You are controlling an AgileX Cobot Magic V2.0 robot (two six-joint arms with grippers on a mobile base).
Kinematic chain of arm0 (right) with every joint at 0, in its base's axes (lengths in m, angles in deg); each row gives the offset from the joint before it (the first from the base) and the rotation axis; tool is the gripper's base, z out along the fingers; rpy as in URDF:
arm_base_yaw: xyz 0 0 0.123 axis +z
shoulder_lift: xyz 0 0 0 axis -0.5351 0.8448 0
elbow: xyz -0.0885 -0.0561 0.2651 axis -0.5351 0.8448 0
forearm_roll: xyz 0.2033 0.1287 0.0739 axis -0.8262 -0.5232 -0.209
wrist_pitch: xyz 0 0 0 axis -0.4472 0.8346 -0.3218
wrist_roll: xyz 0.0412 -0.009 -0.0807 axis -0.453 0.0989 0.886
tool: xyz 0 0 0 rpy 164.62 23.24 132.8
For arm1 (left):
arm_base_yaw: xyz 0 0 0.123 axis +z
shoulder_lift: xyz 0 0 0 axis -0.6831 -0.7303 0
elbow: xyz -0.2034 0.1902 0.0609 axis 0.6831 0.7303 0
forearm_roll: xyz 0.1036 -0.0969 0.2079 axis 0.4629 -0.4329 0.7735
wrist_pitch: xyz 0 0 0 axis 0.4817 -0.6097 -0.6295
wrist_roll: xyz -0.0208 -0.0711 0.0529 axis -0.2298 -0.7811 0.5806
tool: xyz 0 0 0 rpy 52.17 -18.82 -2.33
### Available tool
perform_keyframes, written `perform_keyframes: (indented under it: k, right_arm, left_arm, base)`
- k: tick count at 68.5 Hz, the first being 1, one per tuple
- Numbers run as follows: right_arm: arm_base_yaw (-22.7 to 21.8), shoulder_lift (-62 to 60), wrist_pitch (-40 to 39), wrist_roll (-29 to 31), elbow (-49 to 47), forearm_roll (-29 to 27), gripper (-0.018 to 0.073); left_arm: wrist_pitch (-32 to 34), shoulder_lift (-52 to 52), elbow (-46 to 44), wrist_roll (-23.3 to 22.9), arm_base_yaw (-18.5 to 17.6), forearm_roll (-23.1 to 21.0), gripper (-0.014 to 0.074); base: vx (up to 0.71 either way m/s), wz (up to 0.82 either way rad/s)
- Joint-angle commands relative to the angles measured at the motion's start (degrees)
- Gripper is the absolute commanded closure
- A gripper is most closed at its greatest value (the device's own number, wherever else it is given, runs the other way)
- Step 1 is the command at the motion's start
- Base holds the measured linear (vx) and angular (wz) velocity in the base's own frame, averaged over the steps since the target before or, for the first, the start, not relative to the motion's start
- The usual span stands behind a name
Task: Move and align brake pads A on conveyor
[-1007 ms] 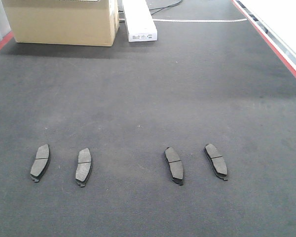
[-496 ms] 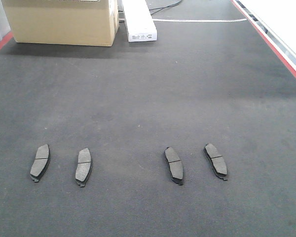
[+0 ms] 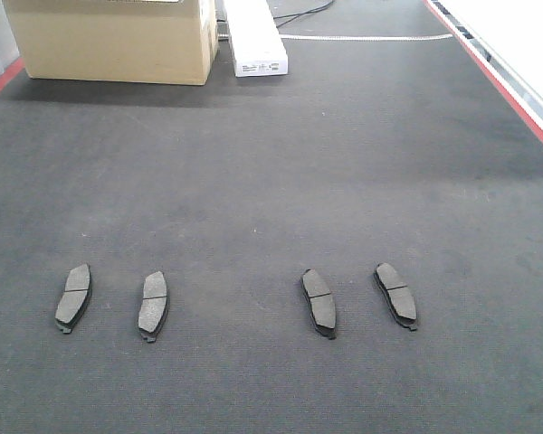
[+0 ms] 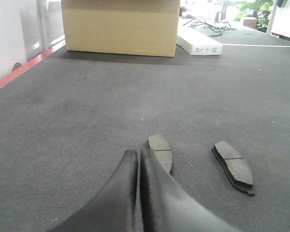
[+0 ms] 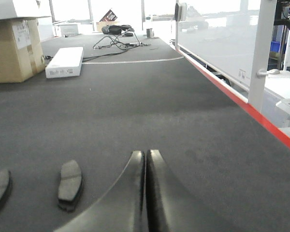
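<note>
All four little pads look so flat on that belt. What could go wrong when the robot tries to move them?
Possible risks:
1. The brake pads lie flat on the ribbed conveyor, so pincer tips may slip off a thin edge.
2. The left pincer is shut and well above the belt; it could nudge a pad askew when it comes down.
3. The inner pads tilt differently, so alignment may come out uneven.

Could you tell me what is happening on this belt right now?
Nothing is being held. Four brake pads lie in a rough row on the conveyor, in two pairs with a wider gap between. The left gripper and right gripper are shut and empty, well above the belt.
</note>
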Motion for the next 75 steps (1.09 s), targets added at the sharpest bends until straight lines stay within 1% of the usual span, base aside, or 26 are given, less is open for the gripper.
perform_keyframes:
  k: [1, 3, 6, 75]
  right_arm:
    - [-0.48, -1.18, -6.83, 1.54, 1.87, 0.24, 0.0571]
    - [-0.43, -1.04, -4.90, 1.54, 1.68, 0.24, 0.0571]
    - [-0.43, -1.04, -4.68, 1.80, 1.68, 0.24, 0.0571]
    - [-0.43, -1.04, -5.17, 2.31, 1.68, 0.24, 0.0571]
  left_arm:
    - [4.03, 0.83, 1.00, -0.40, -0.01, 0.00, 0.0603]
    - [4.03, 0.83, 1.00, -0.40, -0.01, 0.00, 0.0603]
    - [4.03, 0.83, 1.00, -0.40, -0.01, 0.00, 0.0603]
    - [4.03, 0.83, 1.00, -0.40, -0.01, 0.00, 0.0603]
  base:
    - [0.00, 0.00]
    - [0.00, 0.00]
    - [0.00, 0.00]
    - [0.00, 0.00]
